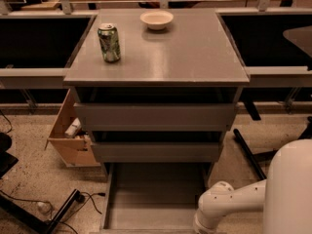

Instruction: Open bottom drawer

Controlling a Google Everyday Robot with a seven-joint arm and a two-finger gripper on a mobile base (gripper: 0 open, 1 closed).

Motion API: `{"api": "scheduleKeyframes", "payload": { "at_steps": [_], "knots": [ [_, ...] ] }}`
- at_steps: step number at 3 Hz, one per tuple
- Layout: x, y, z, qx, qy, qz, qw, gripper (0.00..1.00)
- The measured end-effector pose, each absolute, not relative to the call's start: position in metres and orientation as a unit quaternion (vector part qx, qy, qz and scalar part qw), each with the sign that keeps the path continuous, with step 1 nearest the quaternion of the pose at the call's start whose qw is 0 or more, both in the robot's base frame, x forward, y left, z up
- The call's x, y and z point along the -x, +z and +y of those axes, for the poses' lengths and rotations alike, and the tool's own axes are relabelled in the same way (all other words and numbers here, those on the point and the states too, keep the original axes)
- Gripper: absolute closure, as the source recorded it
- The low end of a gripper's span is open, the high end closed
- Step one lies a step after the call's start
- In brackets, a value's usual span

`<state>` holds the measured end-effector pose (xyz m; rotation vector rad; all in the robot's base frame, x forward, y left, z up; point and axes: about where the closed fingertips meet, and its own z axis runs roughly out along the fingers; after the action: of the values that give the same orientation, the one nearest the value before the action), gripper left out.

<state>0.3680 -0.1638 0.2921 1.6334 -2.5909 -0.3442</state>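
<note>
The bottom drawer (156, 199) of the grey cabinet is pulled out toward me; its shallow grey tray shows empty, and its front panel lies at the bottom edge of the camera view. Above it sit two closed grey drawer fronts, the middle one (157, 151) and the top one (155, 117). My white arm (229, 206) reaches in from the lower right, bending down past the drawer's right front corner. The gripper itself is partly cut off by the bottom edge of the view.
A green can (109, 43) and a white bowl (156, 19) stand on the cabinet top (185, 52). A cardboard box (70, 138) with items sits on the floor at the left. Cables (58, 208) lie at the lower left. Dark bins flank the cabinet.
</note>
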Motion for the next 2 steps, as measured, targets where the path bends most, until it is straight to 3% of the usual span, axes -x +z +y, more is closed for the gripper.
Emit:
{"api": "scheduleKeyframes", "payload": {
  "at_steps": [2],
  "knots": [
    [-0.329, 0.400, -0.163, -0.557, -0.009, -0.830, 0.034, 0.00]
  ]
}}
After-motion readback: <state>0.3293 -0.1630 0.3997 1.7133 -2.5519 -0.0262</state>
